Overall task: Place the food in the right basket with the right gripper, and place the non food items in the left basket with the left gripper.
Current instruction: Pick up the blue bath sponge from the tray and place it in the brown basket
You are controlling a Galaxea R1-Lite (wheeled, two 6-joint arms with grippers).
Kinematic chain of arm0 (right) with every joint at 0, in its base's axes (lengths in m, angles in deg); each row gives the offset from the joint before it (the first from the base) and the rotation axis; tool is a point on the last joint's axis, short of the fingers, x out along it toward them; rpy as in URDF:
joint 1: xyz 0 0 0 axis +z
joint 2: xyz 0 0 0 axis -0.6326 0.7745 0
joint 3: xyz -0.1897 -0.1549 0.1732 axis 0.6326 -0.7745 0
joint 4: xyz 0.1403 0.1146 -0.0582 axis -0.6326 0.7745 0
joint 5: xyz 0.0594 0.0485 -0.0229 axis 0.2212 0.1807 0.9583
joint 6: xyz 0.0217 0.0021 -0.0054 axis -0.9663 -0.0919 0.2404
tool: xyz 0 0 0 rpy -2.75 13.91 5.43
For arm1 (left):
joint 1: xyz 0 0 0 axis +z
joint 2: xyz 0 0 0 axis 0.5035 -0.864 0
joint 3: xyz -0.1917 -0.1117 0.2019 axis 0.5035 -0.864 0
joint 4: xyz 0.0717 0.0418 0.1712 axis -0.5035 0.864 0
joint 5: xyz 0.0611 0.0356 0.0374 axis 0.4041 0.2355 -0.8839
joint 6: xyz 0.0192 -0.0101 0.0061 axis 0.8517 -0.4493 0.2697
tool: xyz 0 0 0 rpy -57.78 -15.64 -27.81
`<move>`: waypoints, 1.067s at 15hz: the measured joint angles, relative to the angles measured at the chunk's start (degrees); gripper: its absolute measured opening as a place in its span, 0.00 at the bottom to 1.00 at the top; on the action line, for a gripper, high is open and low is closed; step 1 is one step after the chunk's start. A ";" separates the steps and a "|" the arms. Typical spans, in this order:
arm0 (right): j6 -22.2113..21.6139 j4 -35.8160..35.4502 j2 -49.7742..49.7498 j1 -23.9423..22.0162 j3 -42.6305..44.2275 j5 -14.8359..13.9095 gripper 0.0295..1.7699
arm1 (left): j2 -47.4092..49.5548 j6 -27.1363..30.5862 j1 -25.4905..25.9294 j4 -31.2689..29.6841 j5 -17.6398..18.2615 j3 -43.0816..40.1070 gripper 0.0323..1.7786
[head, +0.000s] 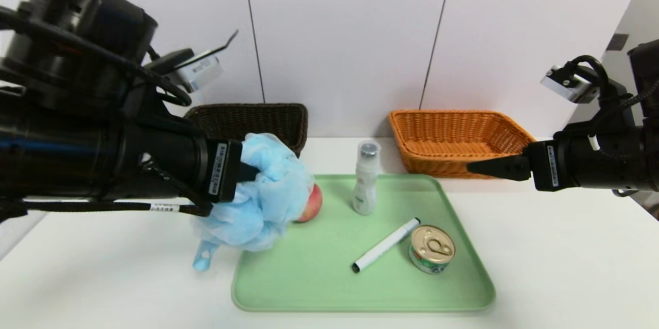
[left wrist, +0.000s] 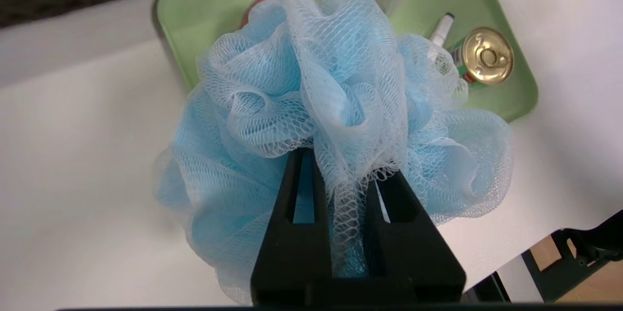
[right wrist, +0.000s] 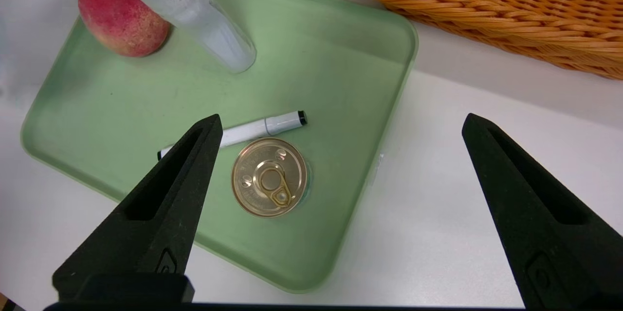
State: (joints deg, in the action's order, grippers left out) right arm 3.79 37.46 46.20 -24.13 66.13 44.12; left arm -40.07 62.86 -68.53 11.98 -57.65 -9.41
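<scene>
- The light-blue mesh bath puff (head: 265, 195) hung in the air at the left edge of the green tray (head: 329, 288), lifted off the surface, its loop (head: 202, 258) dangling below over the white table (head: 103, 277).
- The left gripper (left wrist: 340, 179) was closed tight on the bath puff, a strand of netting pinched between its black fingers (left wrist: 292, 233); the mesh ballooned out around them on both sides.
- Behind the puff, the red-yellow peach (head: 312, 204) sat on the tray, mostly hidden in the head view but plain in the right wrist view (right wrist: 122, 18).
- The slim white bottle (head: 366, 179) stood upright on the tray's far part, near the peach.
- The white marker pen (head: 386, 244) lay slantwise toward the tray's middle, just beside the tin can (head: 432, 248), which stood with its gold pull-tab lid up.
- The dark brown basket (head: 257, 120) stood at the back left by the wall, beyond the puff.
- The orange-tan basket (head: 458, 138) stood at the back right, just past the tray's far right corner; nothing showed in it.
- The right gripper (right wrist: 340, 126) hovered above the tray's right edge, jaws spread wide and holding nothing.
</scene>
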 joint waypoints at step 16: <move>0.35 0.02 0.17 0.05 -0.05 -0.02 0.96 | -25.00 11.25 29.79 -0.74 2.62 31.95 0.10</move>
State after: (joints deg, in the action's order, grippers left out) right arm 4.14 37.48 46.37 -24.09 66.08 44.10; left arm -65.07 74.11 -38.74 11.23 -55.03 22.55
